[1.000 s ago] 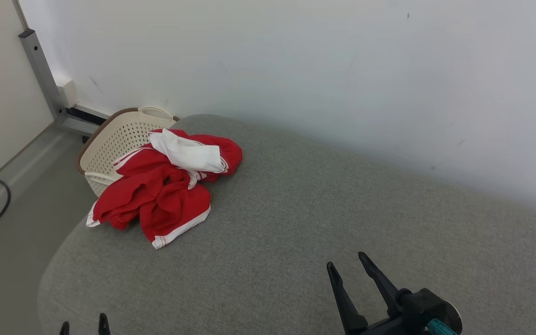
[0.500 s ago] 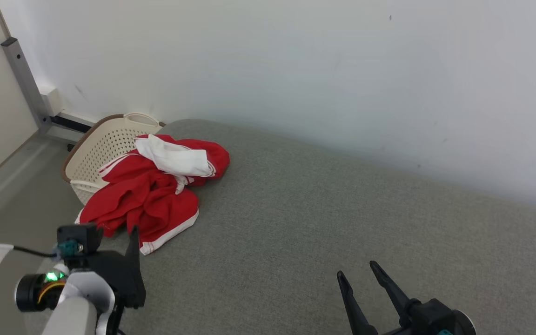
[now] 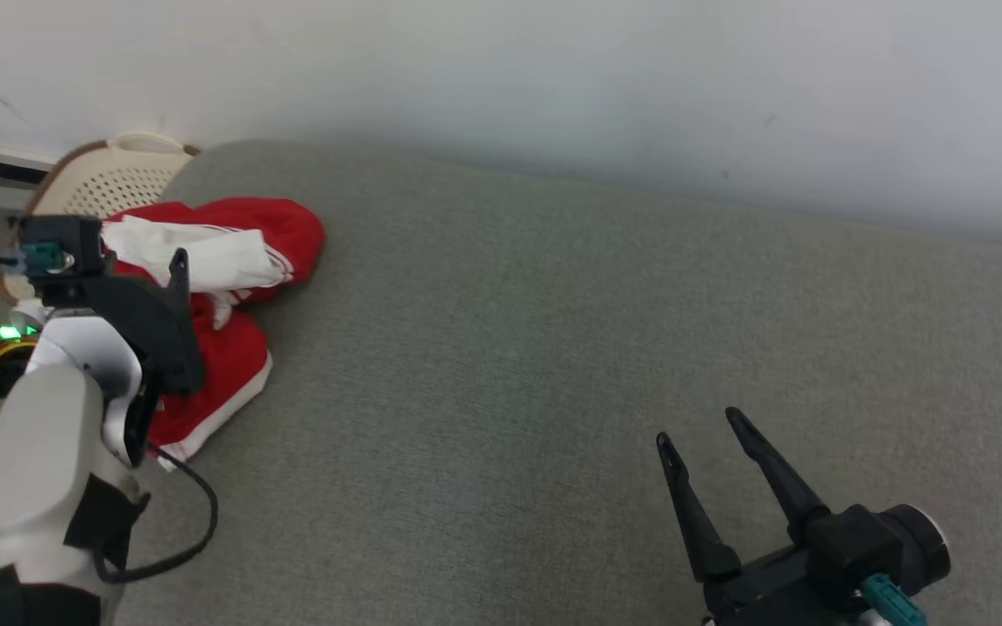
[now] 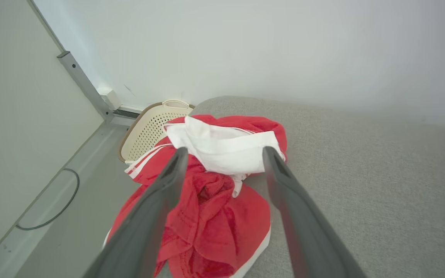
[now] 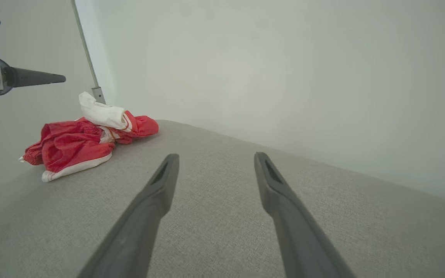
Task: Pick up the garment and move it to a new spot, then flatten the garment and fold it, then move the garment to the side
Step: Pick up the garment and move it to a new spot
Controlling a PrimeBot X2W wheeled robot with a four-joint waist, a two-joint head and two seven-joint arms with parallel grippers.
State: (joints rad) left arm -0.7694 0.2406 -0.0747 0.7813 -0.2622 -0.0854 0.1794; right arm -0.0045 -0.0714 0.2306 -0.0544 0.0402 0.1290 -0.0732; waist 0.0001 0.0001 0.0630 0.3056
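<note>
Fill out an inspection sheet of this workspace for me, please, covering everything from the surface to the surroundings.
Surface: grey fabric cushion, bare apart from its far left corner.
Job's things: red garment with white trim, crumpled in a heap on that corner, a white part on top.
Clutter: cream perforated basket beside the cushion, behind the garment.
Grippers: left gripper open, above the garment and apart from it; right gripper open over bare cushion.
Cables: black arm cable looping off the left arm; black floor cable by the side wall.
Surroundings: pale wall, grey floor, metal post in the corner.
</note>
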